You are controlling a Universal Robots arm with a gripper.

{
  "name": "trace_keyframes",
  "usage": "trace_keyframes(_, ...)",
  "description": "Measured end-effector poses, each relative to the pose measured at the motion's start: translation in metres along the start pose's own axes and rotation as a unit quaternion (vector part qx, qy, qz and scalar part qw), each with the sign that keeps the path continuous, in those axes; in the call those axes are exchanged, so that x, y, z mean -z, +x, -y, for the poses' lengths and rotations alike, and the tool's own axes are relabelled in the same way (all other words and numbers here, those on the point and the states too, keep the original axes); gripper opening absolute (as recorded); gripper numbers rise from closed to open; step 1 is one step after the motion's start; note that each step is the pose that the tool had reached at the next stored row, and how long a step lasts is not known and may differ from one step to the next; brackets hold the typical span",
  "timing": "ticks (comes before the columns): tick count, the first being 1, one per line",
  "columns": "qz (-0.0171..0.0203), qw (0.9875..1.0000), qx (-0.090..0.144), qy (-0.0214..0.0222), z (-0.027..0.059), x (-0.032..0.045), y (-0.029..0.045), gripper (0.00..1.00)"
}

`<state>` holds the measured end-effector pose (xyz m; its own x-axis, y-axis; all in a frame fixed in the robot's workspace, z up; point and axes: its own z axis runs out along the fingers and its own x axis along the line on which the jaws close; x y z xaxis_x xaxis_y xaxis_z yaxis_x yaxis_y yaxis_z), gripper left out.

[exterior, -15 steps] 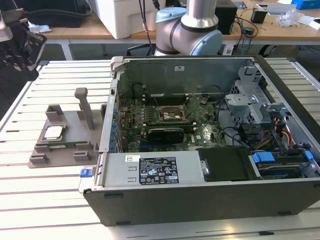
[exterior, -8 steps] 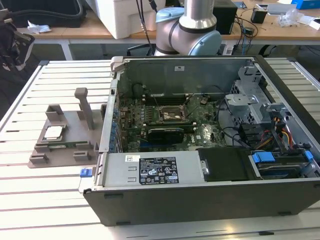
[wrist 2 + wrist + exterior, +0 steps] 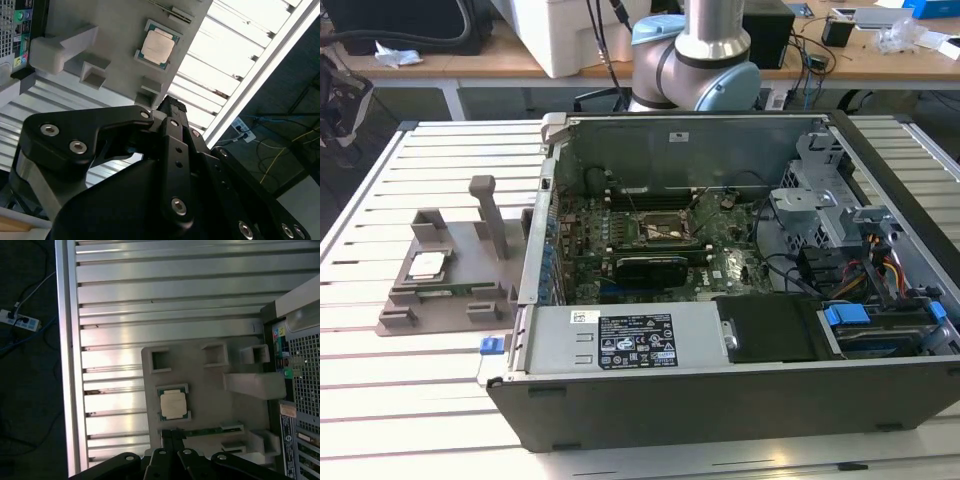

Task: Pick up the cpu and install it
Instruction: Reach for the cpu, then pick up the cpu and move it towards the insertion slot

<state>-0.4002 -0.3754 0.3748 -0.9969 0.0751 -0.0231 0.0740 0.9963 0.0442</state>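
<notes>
The cpu (image 3: 427,265), a small square chip with a silver-grey top, lies flat in a recess of the grey holder tray (image 3: 460,250) on the slatted table, at the exterior view's left of the open computer case (image 3: 740,300). Both wrist views look down on the cpu (image 3: 158,46) (image 3: 173,404) from well above. My gripper (image 3: 172,431) (image 3: 171,104) hangs over the tray, its black fingers pressed together with nothing between them. Inside the case, the motherboard's socket (image 3: 655,232) sits near the middle.
A long green memory stick (image 3: 445,292) (image 3: 210,431) lies in a slot of the tray beside the cpu. A grey post (image 3: 490,215) stands up from the tray. The case wall (image 3: 540,220) rises between tray and motherboard. Cables and a power strip (image 3: 15,320) lie on the floor past the table edge.
</notes>
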Motion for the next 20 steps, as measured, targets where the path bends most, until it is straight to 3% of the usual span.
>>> trace_keyframes(4,0.0005,1.0,0.0,0.004,-0.0048,-0.0057,-0.0005,0.11)
trace_keyframes(20,0.0004,1.0,0.0,0.0046,-0.0049,-0.006,-0.0005,0.11)
